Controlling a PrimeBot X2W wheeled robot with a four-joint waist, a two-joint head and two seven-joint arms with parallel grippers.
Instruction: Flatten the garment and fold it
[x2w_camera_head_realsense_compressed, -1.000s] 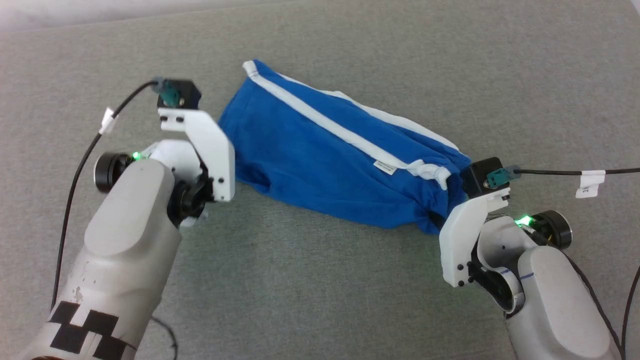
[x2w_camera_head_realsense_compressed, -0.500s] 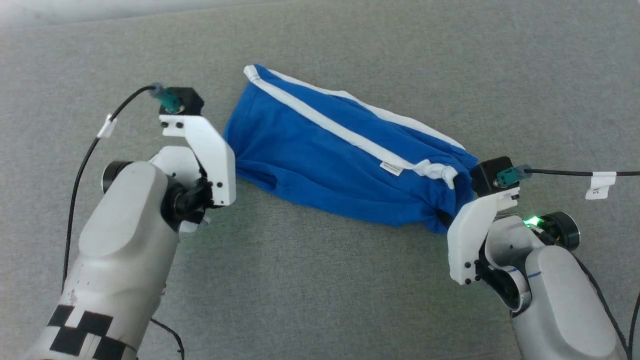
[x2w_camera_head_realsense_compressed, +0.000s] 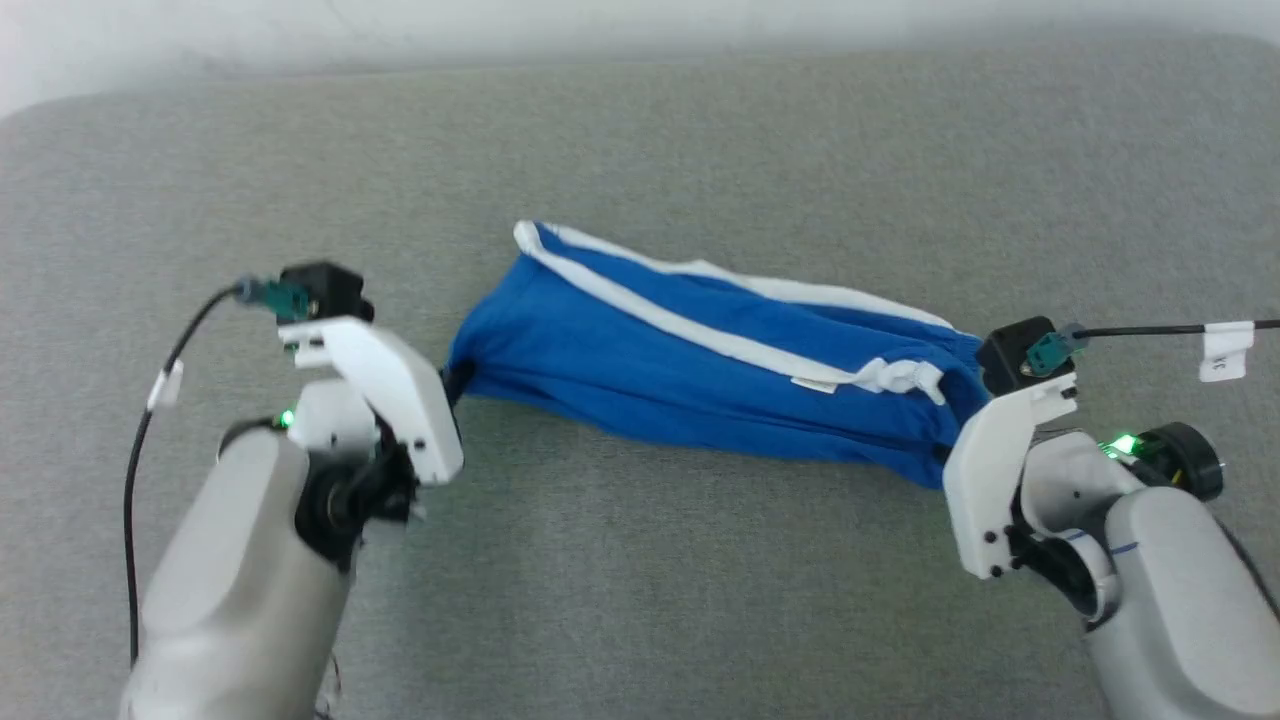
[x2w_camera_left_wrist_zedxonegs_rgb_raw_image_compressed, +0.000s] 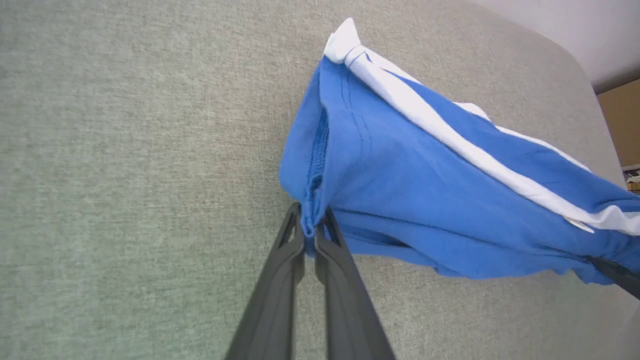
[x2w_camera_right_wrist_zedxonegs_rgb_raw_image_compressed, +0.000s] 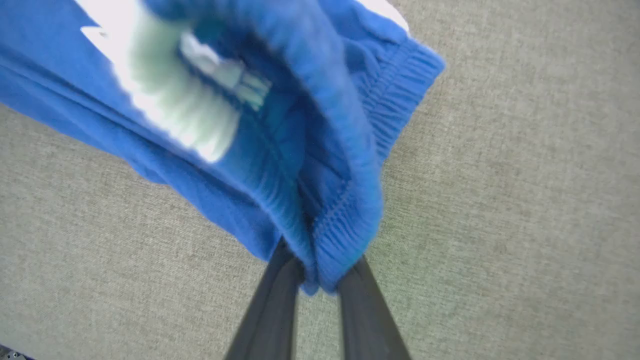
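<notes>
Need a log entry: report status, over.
Left tool shut on leg hem. Right tool shut on waistband. Blue shorts bunched, strung between them. Nothing in the way.

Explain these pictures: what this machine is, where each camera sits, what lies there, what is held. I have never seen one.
It is a wheeled robot with two arms, each ending in a pincer of two long dark fingers. The wide picture is from a camera on its head, looking down at a grey fabric surface. The other two are from wrist cameras, looking along each pincer's fingers. Over it are blue shorts with white stripes. The left pincer is shut on a blue edge at one end; the right pincer is shut on the gathered waistband at the other. The shorts are stretched between them.
</notes>
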